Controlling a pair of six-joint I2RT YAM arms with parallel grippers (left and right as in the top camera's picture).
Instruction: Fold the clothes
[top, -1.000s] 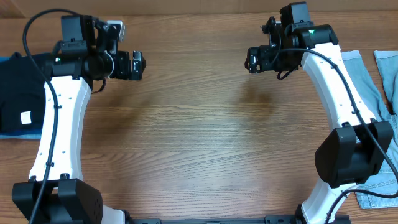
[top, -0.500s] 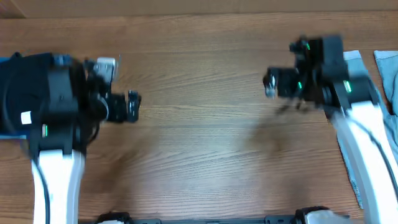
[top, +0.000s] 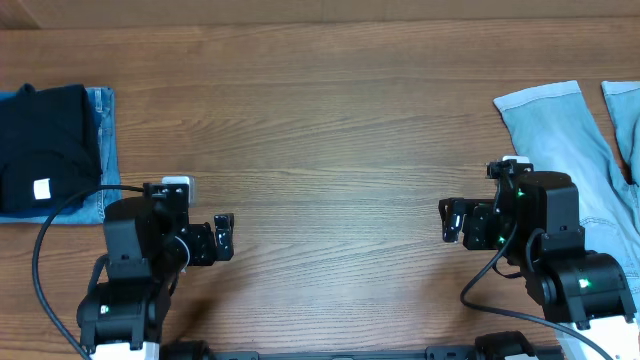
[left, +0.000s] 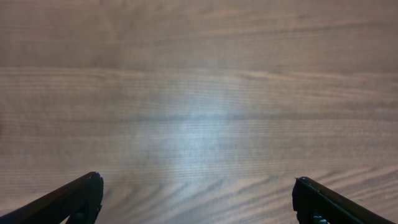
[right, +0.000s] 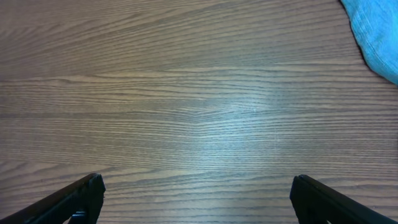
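Black clothes (top: 50, 140) are lying at the left edge of the wooden table (top: 330, 130), white label (top: 42, 188) facing up. They're seemingly resting on a denim piece (top: 103, 150), but only its edge is showing. Left gripper (top: 228, 236) is hovering near the middle of the table, jaws spread wide, holding nothing. Right gripper (top: 446, 221) is doing likewise, with pale denim (top: 560, 130) lying along the right edge.

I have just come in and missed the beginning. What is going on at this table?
Nothing is being handled at this moment. The left gripper and the right gripper hover over bare wood near the middle of the table, fingers open and empty. The black garment lies bundled at the far left, its white label showing, on top of a blue denim piece. A light-blue denim piece lies spread at the right.
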